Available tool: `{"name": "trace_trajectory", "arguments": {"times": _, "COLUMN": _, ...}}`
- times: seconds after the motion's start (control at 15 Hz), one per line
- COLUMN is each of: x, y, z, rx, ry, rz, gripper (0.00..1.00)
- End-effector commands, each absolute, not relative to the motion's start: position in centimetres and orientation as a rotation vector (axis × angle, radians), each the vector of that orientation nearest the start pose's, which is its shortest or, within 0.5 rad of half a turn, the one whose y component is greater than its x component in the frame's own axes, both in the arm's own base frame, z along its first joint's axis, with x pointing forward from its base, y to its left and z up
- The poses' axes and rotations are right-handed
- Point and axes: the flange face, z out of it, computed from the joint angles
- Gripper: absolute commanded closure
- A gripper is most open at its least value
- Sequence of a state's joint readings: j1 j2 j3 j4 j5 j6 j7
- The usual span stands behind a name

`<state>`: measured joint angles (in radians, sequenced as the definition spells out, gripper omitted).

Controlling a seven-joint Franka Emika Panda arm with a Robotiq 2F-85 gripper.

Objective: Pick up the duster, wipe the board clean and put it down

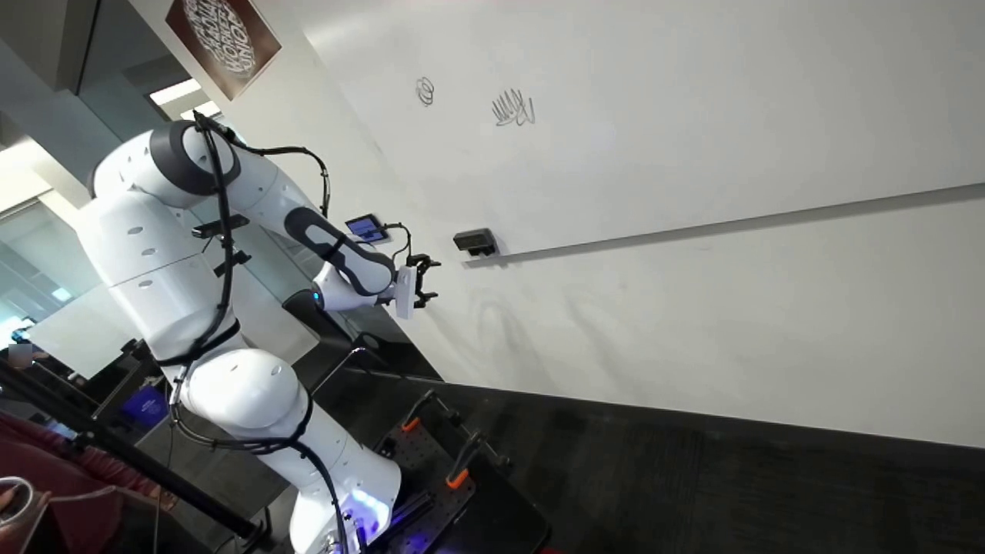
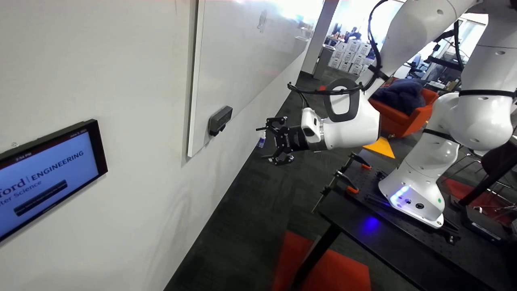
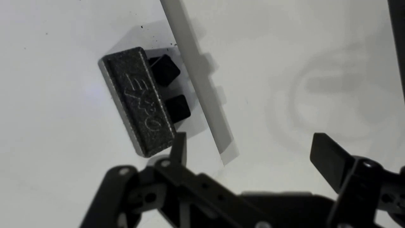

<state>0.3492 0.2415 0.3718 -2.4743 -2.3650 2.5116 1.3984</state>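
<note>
Near whiteboard (image 1: 692, 115), arm (image 1: 169, 300) bent, gripper (image 1: 435, 279) spread

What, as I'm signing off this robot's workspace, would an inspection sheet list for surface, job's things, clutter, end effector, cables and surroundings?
Surface: white board on the wall; a looped scribble and a zigzag scribble unwiped; dark specks near the lower edge.
Job's things: duster on the board near its lower edge, not held.
Clutter: clamps with orange tips at the edge of the table; a small bottle by the foot of the wall.
End effector: open, holding nothing, apart from the duster.
Cables: black cable strapped along the arm, one stretch bowing off it; no snag seen.
Surroundings: lit screen on the wall, orange armchair, partly visible person.
</note>
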Motion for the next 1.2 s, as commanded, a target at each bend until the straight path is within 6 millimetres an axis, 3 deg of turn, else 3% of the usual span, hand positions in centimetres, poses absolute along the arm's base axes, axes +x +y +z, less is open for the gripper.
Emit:
{"name": "trace_trajectory", "arguments": {"times": 0.0, "x": 32.4, "y": 30.7, "z": 18.8, "rx": -2.364, "ry": -2.274, "rz": -1.473, "gripper": 0.00}}
{"name": "trace_trajectory", "arguments": {"times": 0.13, "x": 32.3, "y": 30.8, "z": 18.9, "rx": -2.365, "ry": -2.358, "rz": -1.535, "gripper": 0.00}}
{"name": "trace_trajectory", "arguments": {"times": 0.53, "x": 31.8, "y": 30.9, "z": 17.1, "rx": -2.002, "ry": -2.644, "rz": -1.949, "gripper": 0.00}}
{"name": "trace_trajectory", "arguments": {"times": 0.8, "x": 33.0, "y": 30.4, "z": 16.2, "rx": -2.033, "ry": -2.699, "rz": -2.207, "gripper": 0.00}}
{"name": "trace_trajectory", "arguments": {"times": 1.13, "x": 33.3, "y": 30.2, "z": 15.5, "rx": -2.073, "ry": -2.677, "rz": -2.181, "gripper": 0.00}}
